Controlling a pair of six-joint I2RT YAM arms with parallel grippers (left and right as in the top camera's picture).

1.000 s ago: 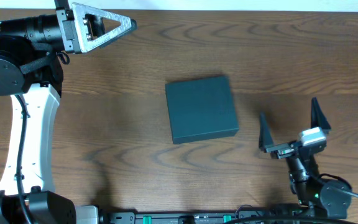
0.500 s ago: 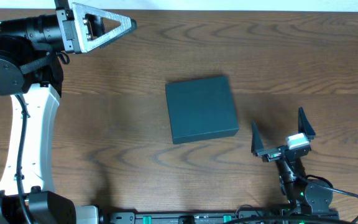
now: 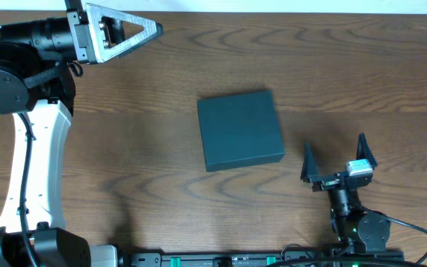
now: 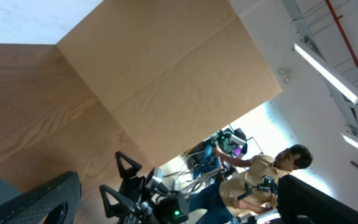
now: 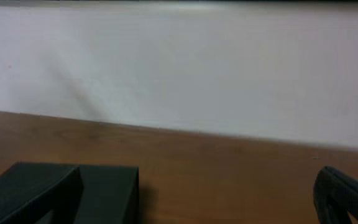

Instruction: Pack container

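Teal-green and lid down, the container (image 3: 241,130) lies mid-table in the overhead view, unmoved. The right gripper (image 3: 333,143) has come down over the last second and sits near the box's near-right corner, spread wide and empty. The left gripper (image 3: 124,31) stays parked at the far left.

Left wrist view: its fingers stand well apart, holding nothing.

Right wrist view: fingers at both lower corners, nothing between them, with a box corner low at left. With the arm lowering beside a shut box, packing looks either finished or not begun.
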